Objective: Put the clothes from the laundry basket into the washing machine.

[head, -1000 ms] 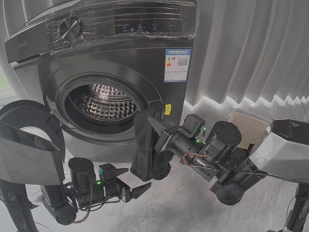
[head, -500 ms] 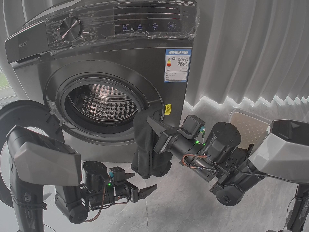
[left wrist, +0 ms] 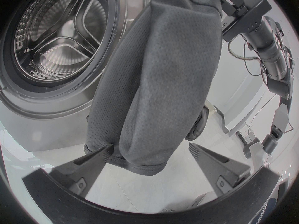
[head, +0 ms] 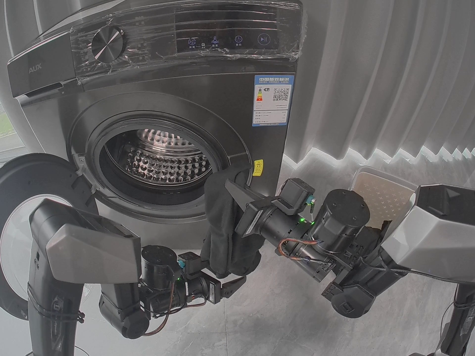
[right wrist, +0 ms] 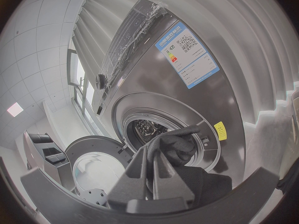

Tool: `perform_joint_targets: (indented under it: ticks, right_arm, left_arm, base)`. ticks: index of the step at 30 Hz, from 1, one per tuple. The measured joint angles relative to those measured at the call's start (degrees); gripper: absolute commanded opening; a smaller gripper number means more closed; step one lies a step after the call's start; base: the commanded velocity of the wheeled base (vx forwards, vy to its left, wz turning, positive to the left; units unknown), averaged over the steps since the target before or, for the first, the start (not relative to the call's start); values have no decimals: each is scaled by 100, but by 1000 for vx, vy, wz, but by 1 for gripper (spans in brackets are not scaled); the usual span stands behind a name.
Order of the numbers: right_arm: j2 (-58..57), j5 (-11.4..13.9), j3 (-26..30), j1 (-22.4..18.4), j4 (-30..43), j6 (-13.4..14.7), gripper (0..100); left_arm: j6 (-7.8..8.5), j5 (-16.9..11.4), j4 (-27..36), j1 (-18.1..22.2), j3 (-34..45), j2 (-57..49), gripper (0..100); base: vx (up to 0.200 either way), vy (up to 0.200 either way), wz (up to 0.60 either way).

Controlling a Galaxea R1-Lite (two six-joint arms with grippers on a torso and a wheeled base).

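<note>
Two grippers meet on one dark grey, fine-knit garment (head: 225,233), which hangs limp, long axis upright, just off the lower right rim of the perforated steel drum (head: 163,166) in the grey front-loading washing machine (head: 198,92). The right gripper (head: 237,185) is clamped on the bunched top, while the left gripper (left wrist: 149,148), fingers spread, brackets the hem from below. With the drum's mouth up and to the robot's left of the cloth, the lower arm looks better placed to lift the tail inward; the white plastic laundry basket (head: 383,194) stands beside the machine's right side.
</note>
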Motion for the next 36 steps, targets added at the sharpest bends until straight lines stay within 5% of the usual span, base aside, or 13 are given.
perform_joint_targets:
  ticks: [18, 30, 31, 36]
  right_arm:
    - [-7, -15, 177, -85, -11, -7, 0]
    - [-55, -11, 835, -358, -7, 6, 0]
    - [-73, -9, 894, -377, -9, 9, 100]
    - [-154, 0, 1158, -433, -13, 34, 100]
  left_arm:
    - [-1, 46, -11, 10, 90, -196, 0]
    - [-6, 13, -9, -580, 1359, -1919, 0]
    - [-9, 7, -6, -638, 1482, -2104, 0]
    - [-39, -28, 0, -812, 1802, -2856, 0]
  base:
    - [0, 0, 0]
    - [0, 0, 0]
    - [0, 0, 0]
    - [0, 0, 0]
